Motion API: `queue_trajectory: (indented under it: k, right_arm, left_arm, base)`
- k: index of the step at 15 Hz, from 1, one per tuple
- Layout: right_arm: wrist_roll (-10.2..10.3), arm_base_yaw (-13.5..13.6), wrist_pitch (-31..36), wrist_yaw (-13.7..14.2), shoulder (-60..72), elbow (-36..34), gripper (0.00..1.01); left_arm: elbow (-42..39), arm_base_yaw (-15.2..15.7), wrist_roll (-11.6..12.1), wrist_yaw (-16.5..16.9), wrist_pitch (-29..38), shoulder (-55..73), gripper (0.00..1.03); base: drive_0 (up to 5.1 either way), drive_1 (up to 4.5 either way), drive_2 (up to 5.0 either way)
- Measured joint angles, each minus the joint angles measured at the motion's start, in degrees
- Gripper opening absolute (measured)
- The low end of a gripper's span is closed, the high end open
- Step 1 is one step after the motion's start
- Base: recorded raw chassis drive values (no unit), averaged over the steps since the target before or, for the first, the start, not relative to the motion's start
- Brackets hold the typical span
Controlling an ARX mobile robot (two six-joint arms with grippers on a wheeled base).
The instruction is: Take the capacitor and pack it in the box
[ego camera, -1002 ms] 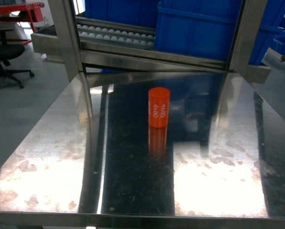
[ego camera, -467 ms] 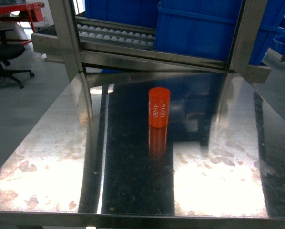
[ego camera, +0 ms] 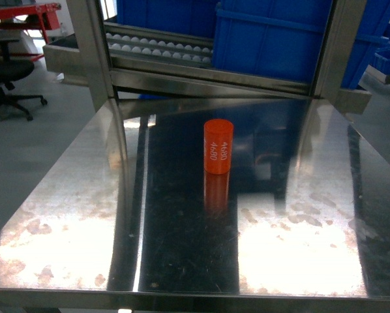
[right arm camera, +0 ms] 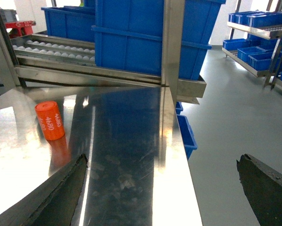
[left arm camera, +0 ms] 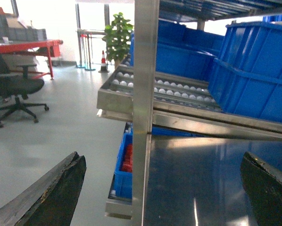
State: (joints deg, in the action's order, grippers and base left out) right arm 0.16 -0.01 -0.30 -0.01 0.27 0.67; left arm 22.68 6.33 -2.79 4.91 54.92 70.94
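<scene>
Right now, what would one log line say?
capacitor: upright on steel table, untouched | left end effector: open | right end effector: open | box: unseen

Warehouse or factory floor, stacked blue bins (ego camera: pixel 273 39), roller conveyor rack (left arm camera: pixel 169 92), steel worktable (ego camera: pixel 71 215); office chair (left arm camera: pixel 13 89)

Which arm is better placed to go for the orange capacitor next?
Right, probably. The capacitor shows in the right wrist view, ahead-left of the open right gripper; the open left gripper faces the table's edge, capacitor unseen.
</scene>
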Motion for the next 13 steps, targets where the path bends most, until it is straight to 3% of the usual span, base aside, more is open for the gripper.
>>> queue_trajectory:
  k: [3, 6, 10, 13]
  right_arm:
    - [0.0, 0.0, 0.0, -0.02, 0.0, 0.0, 0.98]
    - [0.0, 0.0, 0.0, -0.02, 0.0, 0.0, 0.98]
    - [0.0, 0.0, 0.02, -0.02, 0.0, 0.0, 0.98]
    - [0.0, 0.0, 0.0, -0.02, 0.0, 0.0, 0.98]
  left_arm:
    - [18.29, -6.4, -0.72, 2.49, -3.61, 25.14, 0.98]
    - [34.36, -15.56, -1.36, 3.76, -7.32, 36.81, 0.98]
    - [44.26, -24.3, -2.8, 7.3, -12.44, 43.32, 0.98]
    - [47.12, -26.64, -2.78, 8.96, -12.02, 48.46, 0.98]
  base:
    - [0.0, 0.0, 0.0]
    - [0.0, 0.0, 0.0]
    - [0.0, 0.0, 0.0]
    - [0.0, 0.0, 0.0]
